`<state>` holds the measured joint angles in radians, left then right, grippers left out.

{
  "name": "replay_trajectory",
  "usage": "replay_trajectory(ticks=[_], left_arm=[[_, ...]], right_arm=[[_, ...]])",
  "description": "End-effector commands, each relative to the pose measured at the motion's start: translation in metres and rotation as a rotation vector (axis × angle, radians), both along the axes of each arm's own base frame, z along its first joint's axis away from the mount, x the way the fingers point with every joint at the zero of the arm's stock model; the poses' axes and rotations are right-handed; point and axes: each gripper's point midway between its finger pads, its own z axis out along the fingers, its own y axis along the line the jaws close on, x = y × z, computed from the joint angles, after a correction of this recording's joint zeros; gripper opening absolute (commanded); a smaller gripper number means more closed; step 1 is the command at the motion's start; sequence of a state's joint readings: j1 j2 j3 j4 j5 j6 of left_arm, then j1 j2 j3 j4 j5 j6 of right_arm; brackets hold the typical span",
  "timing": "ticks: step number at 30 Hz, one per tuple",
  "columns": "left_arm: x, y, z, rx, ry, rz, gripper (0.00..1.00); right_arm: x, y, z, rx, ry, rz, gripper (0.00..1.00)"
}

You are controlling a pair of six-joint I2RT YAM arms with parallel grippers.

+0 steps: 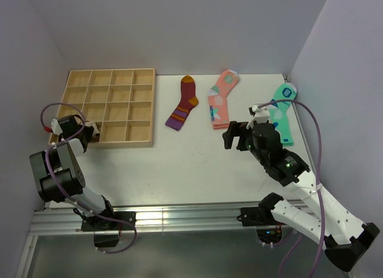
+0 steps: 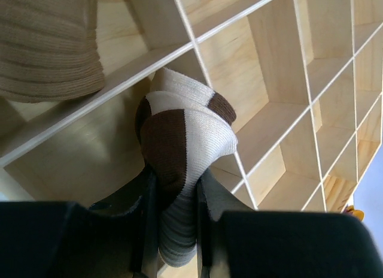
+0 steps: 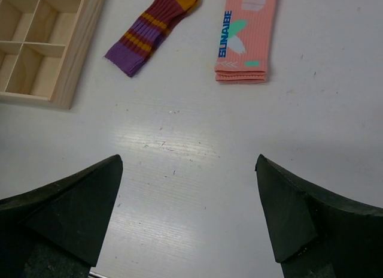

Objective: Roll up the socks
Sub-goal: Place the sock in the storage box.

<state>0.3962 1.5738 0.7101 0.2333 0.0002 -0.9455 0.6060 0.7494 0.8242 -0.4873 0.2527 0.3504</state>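
My left gripper [image 2: 176, 200] is clamped on the beige sock [image 2: 185, 140], which is bunched into a roll with its dark brown patches showing. The fingers pinch it from both sides near its lower end, so the bulk of the roll stands free ahead of them. I read that hold as a way to keep the roll from springing open while it hangs over a compartment of the wooden tray [image 2: 119, 80] at the tray's near left corner. Across a divider sits the mid-brown sock [image 2: 48, 44], ribbed and bulky. I cannot tell whether it is fully rolled, or whether it lies inside its cell or over the wall.

My right gripper [image 3: 188, 167] has its jaws spread wide and holds nothing. It hovers above bare table [image 3: 197, 140] right of the tray, probably parked clear of the left arm's work.

The count: two earth-toned socks, both at the tray. The tray has sixteen compartments, four by four. Three other sock items lie apart along the far side: a maroon striped sock [image 1: 187, 102], a pink sock [image 1: 222, 101] and a mint-green sock [image 1: 284, 110]. The pink one shows layered cuff edges, so it may be a stacked pair
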Motion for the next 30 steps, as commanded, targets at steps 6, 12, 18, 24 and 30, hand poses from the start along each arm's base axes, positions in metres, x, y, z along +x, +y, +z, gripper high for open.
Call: replay_trajectory(ticks=[6,12,18,24,30], left_arm=[[-0.019,0.002,-0.022,-0.057,0.053,0.094,0.0],[-0.029,0.0,-0.029,-0.058,0.071,0.114,0.0],[-0.02,-0.005,-0.035,-0.087,0.091,0.065,0.23],[-0.027,0.005,-0.023,-0.037,0.129,0.099,0.46],[-0.026,0.011,-0.019,-0.022,0.207,0.091,0.54]], right_arm=[[0.007,-0.002,0.015,0.003,-0.044,-0.019,1.0],[0.006,-0.002,0.013,0.006,-0.048,-0.017,1.0],[0.005,-0.002,0.012,0.005,-0.043,-0.013,1.0],[0.005,-0.004,0.016,0.009,-0.055,-0.021,1.0],[0.003,-0.006,0.019,0.01,-0.061,-0.024,1.0]])
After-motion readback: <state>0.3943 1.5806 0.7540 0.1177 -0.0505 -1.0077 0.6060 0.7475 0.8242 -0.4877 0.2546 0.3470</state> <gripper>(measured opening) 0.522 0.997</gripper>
